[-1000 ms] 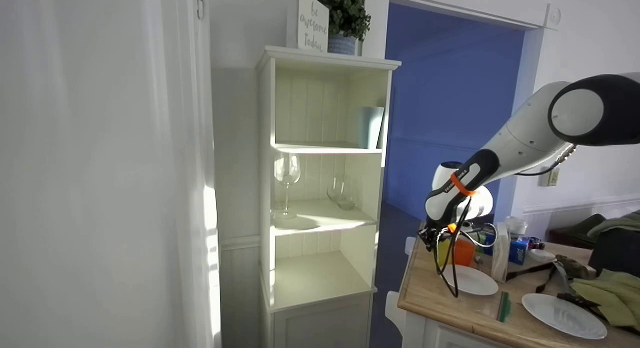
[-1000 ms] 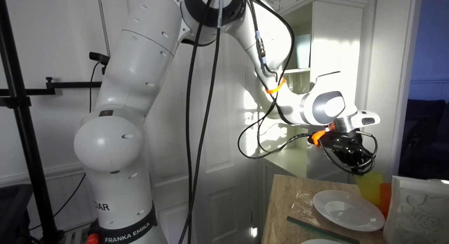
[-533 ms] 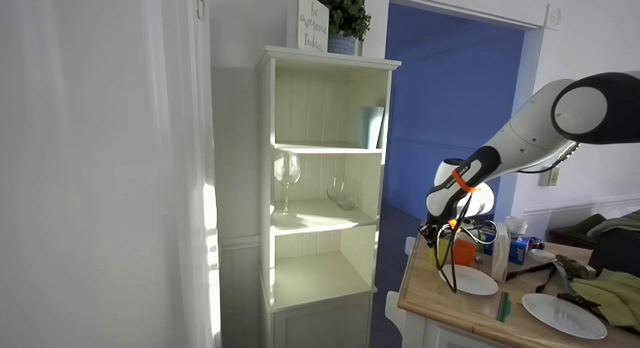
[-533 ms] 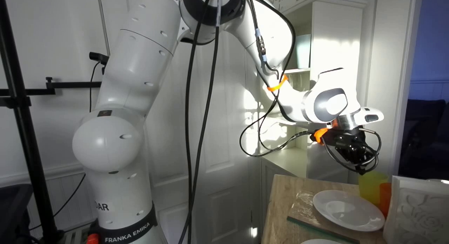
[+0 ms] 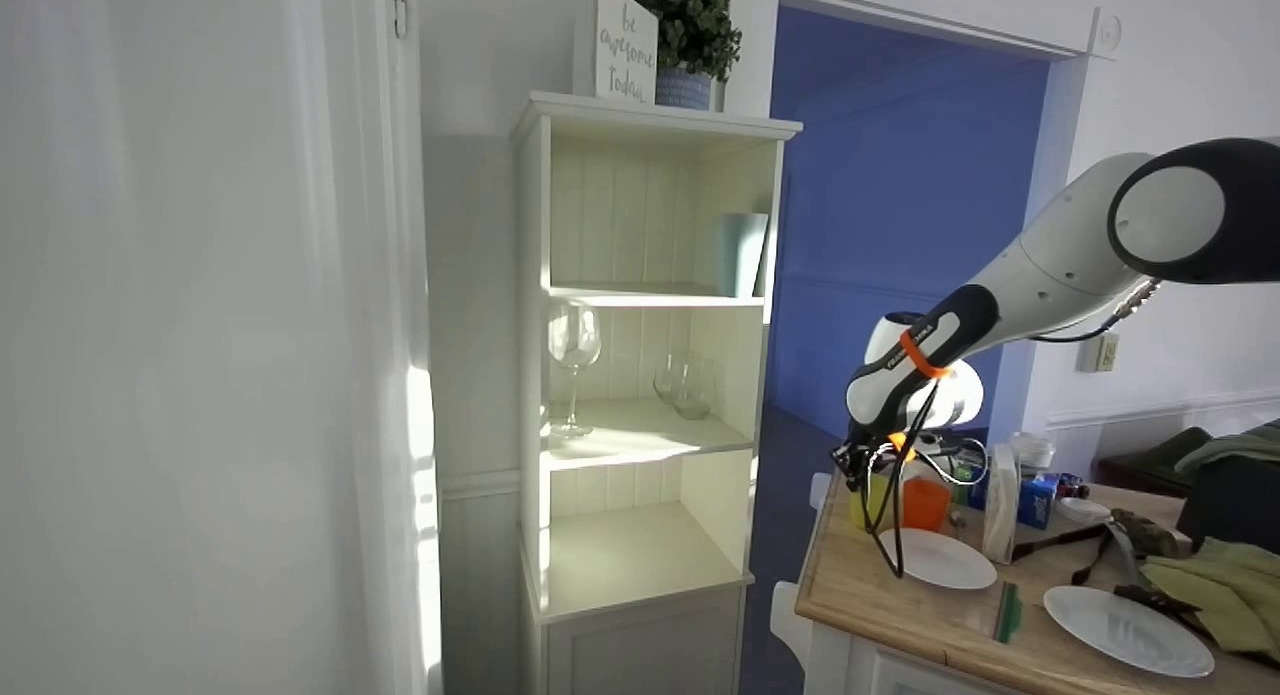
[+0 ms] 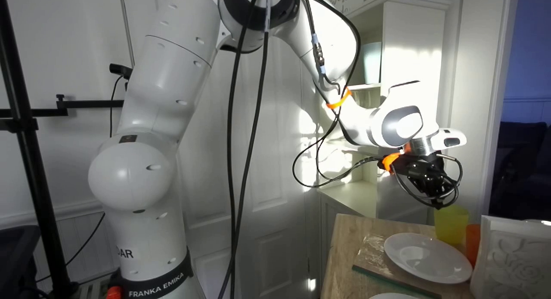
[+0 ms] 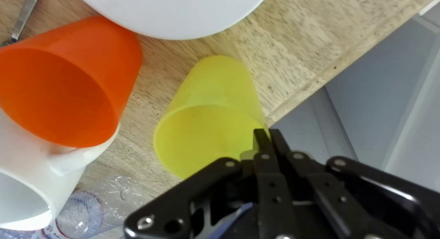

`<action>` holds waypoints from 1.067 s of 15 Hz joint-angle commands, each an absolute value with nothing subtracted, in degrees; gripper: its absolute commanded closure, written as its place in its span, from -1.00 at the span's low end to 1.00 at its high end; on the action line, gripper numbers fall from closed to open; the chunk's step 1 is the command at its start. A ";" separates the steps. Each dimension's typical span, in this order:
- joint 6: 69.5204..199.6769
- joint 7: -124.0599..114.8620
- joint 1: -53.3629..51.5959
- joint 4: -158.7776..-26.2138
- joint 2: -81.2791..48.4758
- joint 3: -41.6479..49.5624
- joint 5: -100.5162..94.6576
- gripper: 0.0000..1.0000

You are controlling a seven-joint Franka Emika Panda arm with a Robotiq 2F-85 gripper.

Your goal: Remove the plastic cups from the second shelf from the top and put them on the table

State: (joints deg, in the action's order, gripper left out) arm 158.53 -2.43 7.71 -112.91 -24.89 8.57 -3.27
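Pincer partly hides yellow cup, seemingly pinching it.

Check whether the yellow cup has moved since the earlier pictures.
Yes: in an exterior view, the yellow cup has shifted upward, judged against the nearby white plate, which has stayed put.

Home interior, potted plant, motto sign, wine glass
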 commanded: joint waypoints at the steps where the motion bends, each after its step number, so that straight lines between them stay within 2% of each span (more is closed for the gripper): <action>1: 156.83 -0.13 9.27 -113.70 -23.24 7.10 -1.10 0.98; 3: 156.56 0.05 9.56 -113.62 -23.33 6.98 -0.76 0.98; 5: 156.37 0.23 9.77 -113.63 -23.33 6.91 -0.40 0.59; 6: 156.15 0.31 9.84 -113.66 -23.26 6.88 -0.23 0.31; 7: 156.05 0.31 9.86 -113.72 -23.13 6.87 -0.15 0.15; 11: 154.22 -1.55 8.93 -114.75 -21.21 7.74 -0.53 -0.38; 13: 151.10 -6.67 6.83 -116.80 -17.68 9.69 -1.66 -0.71; 15: 146.84 -10.46 5.84 -118.58 -13.39 10.18 -1.77 -0.95; 16: 142.80 -14.65 4.80 -119.66 -10.48 11.17 -2.74 -1.00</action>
